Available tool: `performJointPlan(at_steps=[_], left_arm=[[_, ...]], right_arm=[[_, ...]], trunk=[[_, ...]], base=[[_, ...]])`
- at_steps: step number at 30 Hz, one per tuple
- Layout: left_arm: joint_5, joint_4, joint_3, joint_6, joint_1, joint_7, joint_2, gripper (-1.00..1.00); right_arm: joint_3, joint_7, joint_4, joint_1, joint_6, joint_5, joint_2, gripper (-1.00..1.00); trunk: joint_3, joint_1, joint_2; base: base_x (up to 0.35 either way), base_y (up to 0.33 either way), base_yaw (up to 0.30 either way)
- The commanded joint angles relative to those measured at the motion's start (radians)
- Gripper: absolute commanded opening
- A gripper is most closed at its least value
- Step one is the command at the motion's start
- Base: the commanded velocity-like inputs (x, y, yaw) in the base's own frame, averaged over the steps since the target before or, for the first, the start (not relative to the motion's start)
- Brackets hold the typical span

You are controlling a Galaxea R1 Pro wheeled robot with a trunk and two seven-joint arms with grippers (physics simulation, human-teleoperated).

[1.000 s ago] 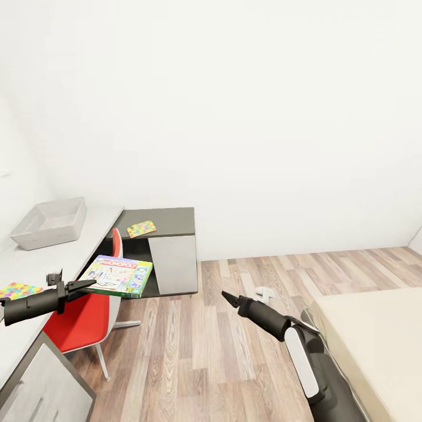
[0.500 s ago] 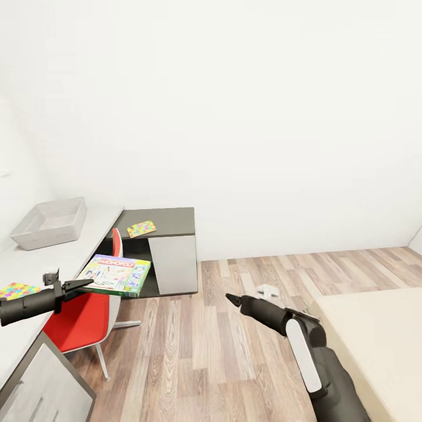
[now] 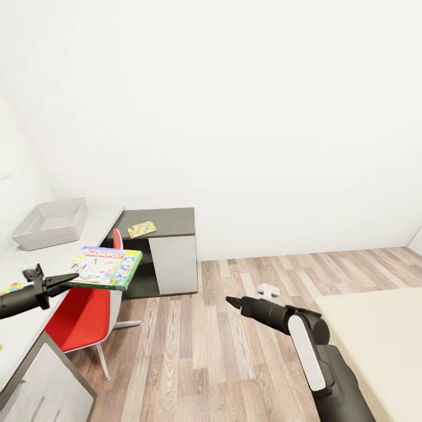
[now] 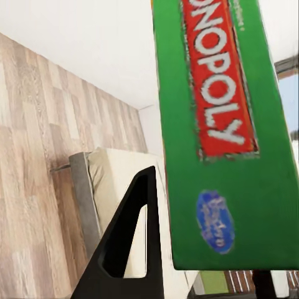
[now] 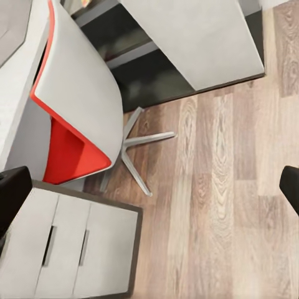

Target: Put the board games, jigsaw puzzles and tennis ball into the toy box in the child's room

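Observation:
My left gripper [image 3: 69, 278] is shut on the edge of the white and green Monopoly board game [image 3: 105, 267], holding it flat above the red chair beside the table [image 3: 94, 230]. Close up, the green side of the board game [image 4: 218, 124] lies against one finger [image 4: 124, 249]. The light grey toy box [image 3: 50, 223] stands at the far end of the table. One jigsaw puzzle [image 3: 141, 228] lies on the dark desk section, and another jigsaw puzzle [image 3: 7, 289] shows beside my left arm. My right gripper [image 3: 230, 301] hangs open over the floor, holding nothing. The beige bed [image 3: 375, 334] is at the lower right.
A red chair [image 3: 82, 316] is tucked against the table, well to the left of my right gripper [image 5: 75, 124]. White drawers [image 5: 75, 249] sit below the desk top. A small white object [image 3: 268, 289] lies on the wood floor. A white wall runs behind.
My left arm has swung left and upward, carrying the Monopoly box higher and nearer the table. The right arm has barely shifted.

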Motion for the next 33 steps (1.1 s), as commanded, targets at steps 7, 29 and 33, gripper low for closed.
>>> performJointPlan(at_steps=[7,29,33], left_arm=[[-0.004,0.005,-0.002,0.004,0.001,-0.104,0.023,-1.00],[-0.005,0.005,-0.006,-0.064,0.002,-0.112,0.018,-1.00],[-0.004,0.005,-0.007,-0.073,0.003,-0.113,0.018,-1.00]], right_arm=[[0.000,0.017,-0.045,0.006,0.002,0.009,0.005,1.00],[0.048,0.010,-0.043,0.008,-0.038,0.021,0.015,1.00],[0.048,0.011,-0.042,0.008,-0.047,0.021,0.014,1.00]], trunk=[[-0.002,0.001,-0.002],[-0.006,0.001,-0.002],[-0.005,0.001,-0.002]], base=[[0.000,0.000,0.000],[0.034,-0.022,0.038],[0.249,-0.173,0.107]])
